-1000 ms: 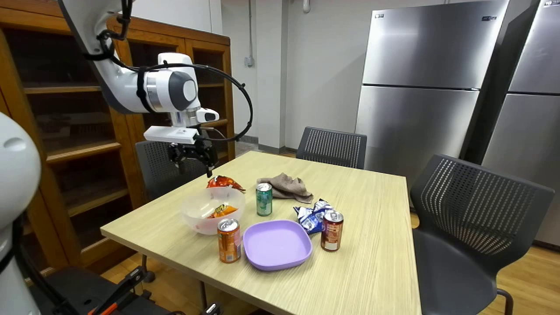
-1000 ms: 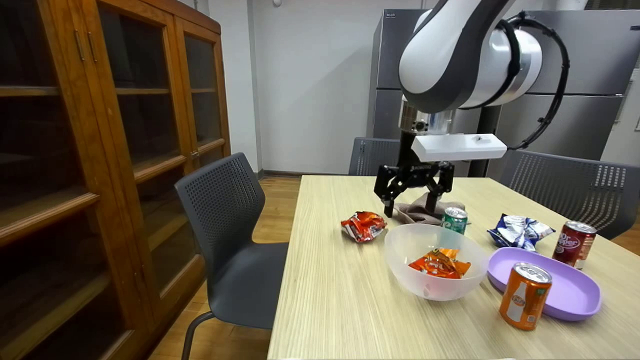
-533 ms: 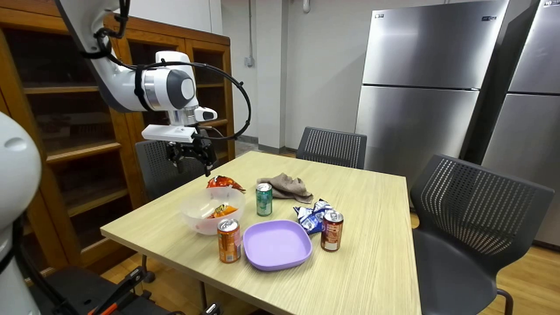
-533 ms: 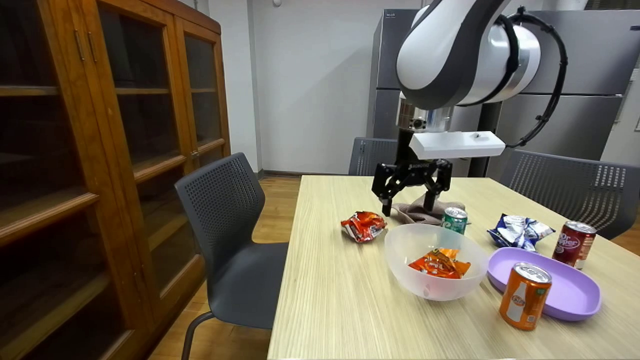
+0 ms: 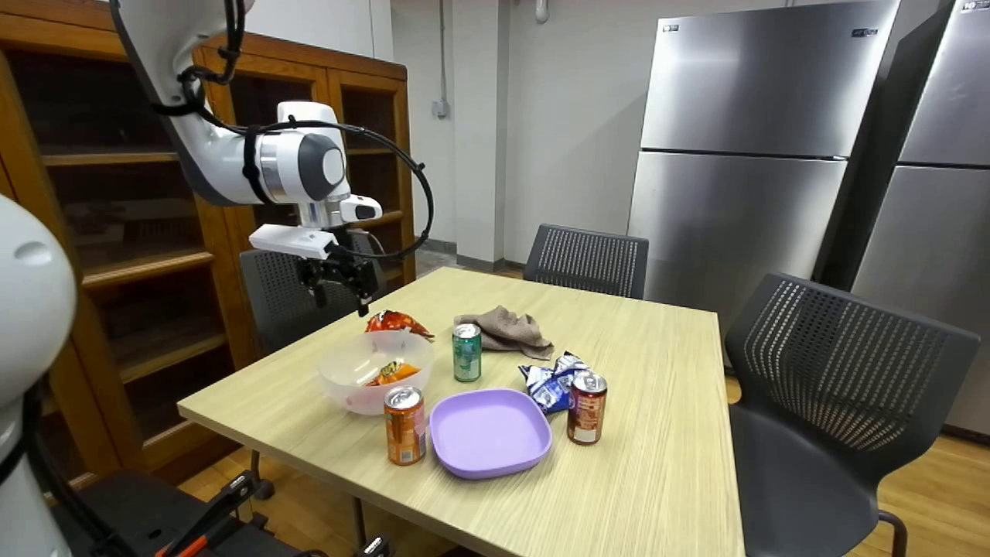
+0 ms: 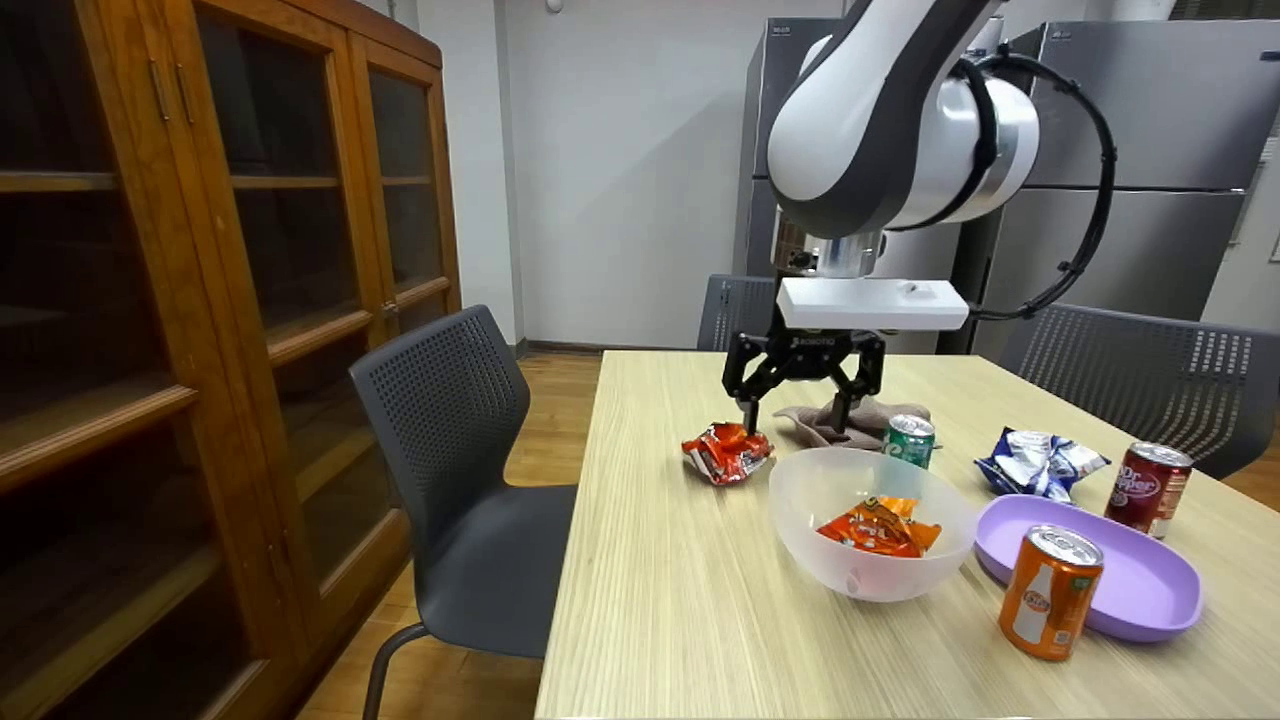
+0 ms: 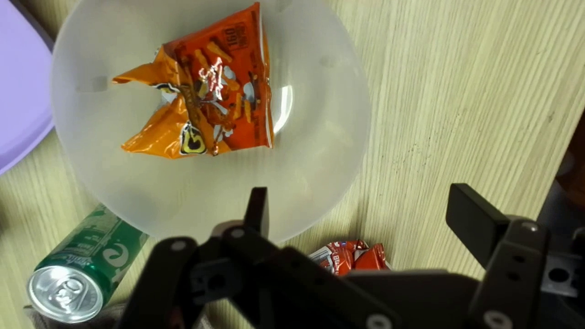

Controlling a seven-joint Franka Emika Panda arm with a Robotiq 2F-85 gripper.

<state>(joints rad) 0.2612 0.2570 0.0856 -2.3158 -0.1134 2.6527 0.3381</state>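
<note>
My gripper is open and empty above the table. It also shows in an exterior view and in the wrist view. A crumpled red snack bag is nearest, lying on the table under the gripper; in the wrist view the bag is partly hidden by the gripper's body. A translucent white bowl stands beside it, holding an orange snack bag. A green can stands close to the bowl. A brown cloth lies behind the can.
A purple plate lies beside the bowl. An orange can stands at its edge. A dark red can and a blue-and-white snack bag are on its far side. Grey chairs surround the table.
The gripper has shifted left in an exterior view, its fingertip now overlapping the red bag there. The arm first rose slightly, then came a little lower. The table objects have not moved.
</note>
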